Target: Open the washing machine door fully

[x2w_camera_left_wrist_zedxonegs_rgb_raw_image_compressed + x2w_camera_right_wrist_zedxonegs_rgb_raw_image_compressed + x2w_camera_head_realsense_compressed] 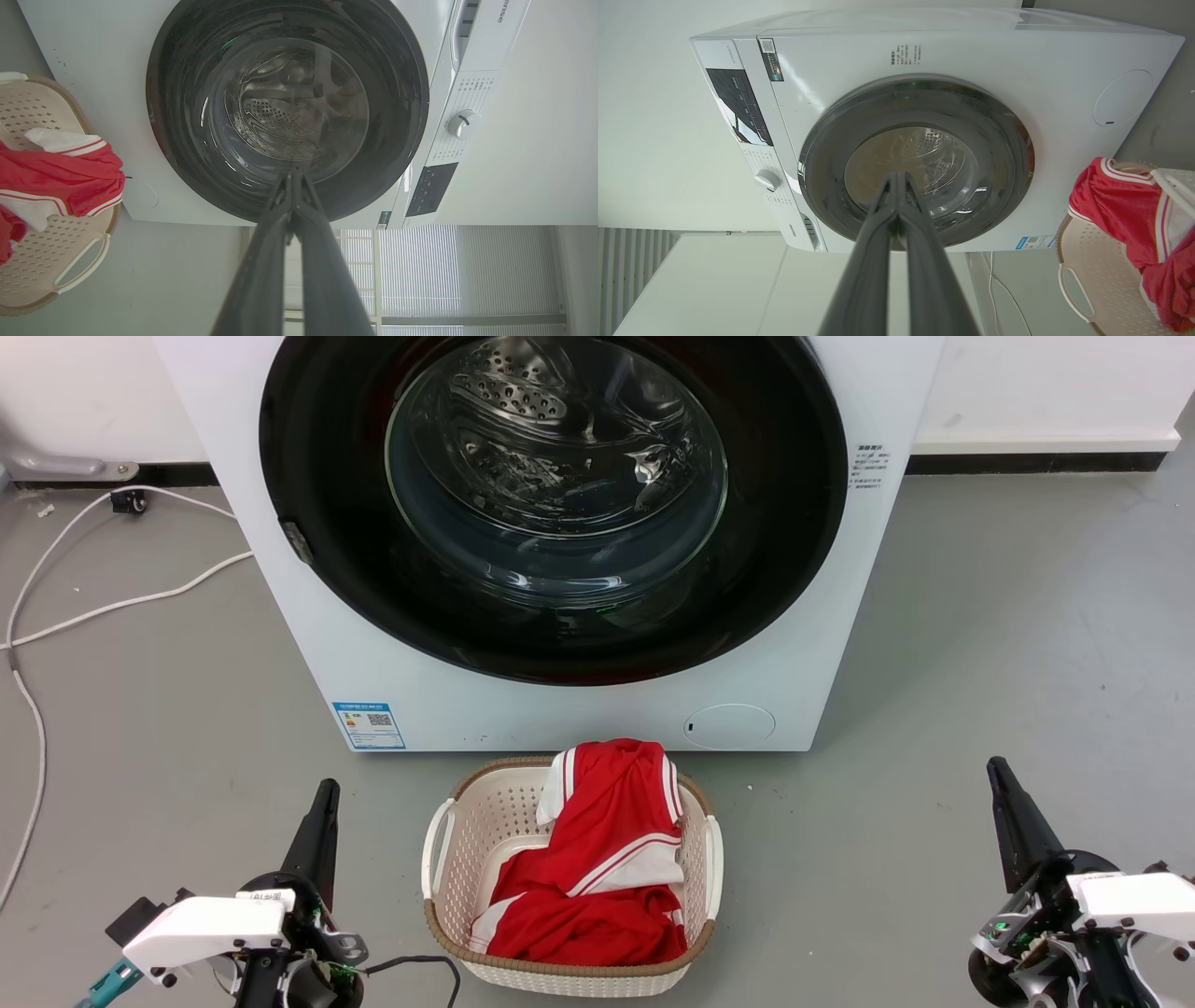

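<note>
The washing machine door (551, 504) is a wide glossy black disc with a clear glass bowl in its middle, lying flat against the white machine front, closed. It also fills the upper part of the left wrist view, door (187, 116), and the middle of the right wrist view, door (999, 140). My left gripper (327, 789) rests low at the lower left, fingers pressed together, far from the door. At the lower right my right gripper (995, 767) is likewise shut and empty. Both wrist views show the fingertips (292, 173) (896, 176) meeting.
A cream laundry basket (448, 831) holding a red and white garment (607, 859) stands on the grey floor just in front of the machine, between my arms. White cables (103, 607) trail over the floor at the left. A small round white flap (730, 726) sits low on the machine.
</note>
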### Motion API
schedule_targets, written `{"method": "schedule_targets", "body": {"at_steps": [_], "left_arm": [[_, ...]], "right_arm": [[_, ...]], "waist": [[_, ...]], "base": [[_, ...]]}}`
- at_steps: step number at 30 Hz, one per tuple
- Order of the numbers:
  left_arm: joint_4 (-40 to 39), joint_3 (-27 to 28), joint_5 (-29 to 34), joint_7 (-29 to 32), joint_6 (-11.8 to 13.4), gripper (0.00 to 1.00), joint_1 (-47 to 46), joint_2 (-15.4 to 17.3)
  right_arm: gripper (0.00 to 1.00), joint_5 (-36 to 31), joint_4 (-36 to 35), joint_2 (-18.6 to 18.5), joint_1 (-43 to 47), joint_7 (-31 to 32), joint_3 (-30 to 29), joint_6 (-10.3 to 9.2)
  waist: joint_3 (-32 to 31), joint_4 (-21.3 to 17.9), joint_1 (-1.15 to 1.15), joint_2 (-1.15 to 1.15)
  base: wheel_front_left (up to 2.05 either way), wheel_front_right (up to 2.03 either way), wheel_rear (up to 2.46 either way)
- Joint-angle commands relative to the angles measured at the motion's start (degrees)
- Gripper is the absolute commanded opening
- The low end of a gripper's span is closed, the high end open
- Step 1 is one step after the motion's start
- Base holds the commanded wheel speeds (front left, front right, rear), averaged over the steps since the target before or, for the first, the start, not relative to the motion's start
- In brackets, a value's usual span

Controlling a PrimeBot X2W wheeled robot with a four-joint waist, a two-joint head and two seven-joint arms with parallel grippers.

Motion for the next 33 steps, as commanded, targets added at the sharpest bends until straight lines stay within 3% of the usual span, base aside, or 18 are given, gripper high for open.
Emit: {"method": "schedule_targets", "body": {"at_steps": [1, 11, 12, 22, 28, 33], "left_arm": [[0.0, 0.1, 0.2, 0.2, -0.2, 0.00, -0.4, -0.1], [0.1, 0.3, 0.4, 0.4, -0.2, 0.00, -0.4, -0.2], [0.0, 0.2, 0.1, 0.1, 0.0, 1.00, 0.0, -0.2], [-0.8, -1.5, 1.6, -2.3, 0.0, 1.00, 0.5, -0.4], [-2.4, -1.4, 5.5, -3.6, 0.0, 1.00, 0.6, -0.5], [-4.5, -1.4, 12.5, -4.8, 0.0, 1.00, 0.6, -0.5]], "right_arm": [[0.00, -0.2, 0.1, 0.2, -0.7, 0.2, -0.1, 0.00], [0.00, -0.4, 0.1, 0.4, -0.7, 0.4, -0.3, 0.00], [1.00, -0.2, 0.0, 0.2, 0.0, 0.1, -0.3, 0.00], [1.00, -1.9, -1.5, 0.5, 1.5, -2.2, 0.7, 0.00], [1.00, -7.2, -3.0, 0.5, 2.1, -3.5, 0.9, 0.00], [1.00, -16.4, -5.0, 0.6, 2.6, -4.7, 1.5, 0.00]], "waist": [[0.0, 0.0, 0.00, 0.00], [0.0, 0.0, 0.00, 0.00], [0.0, 0.0, 0.00, 0.00], [0.0, 0.1, 0.00, 0.00], [-0.1, 0.1, 0.00, 0.00], [-0.1, 0.2, 0.00, 0.00]], "base": [[0.00, 0.00, 0.00], [0.00, 0.00, 0.00], [0.00, 0.00, 0.00], [0.00, 0.00, 0.00], [0.00, 0.00, 0.00], [0.00, 0.00, 0.00]]}}
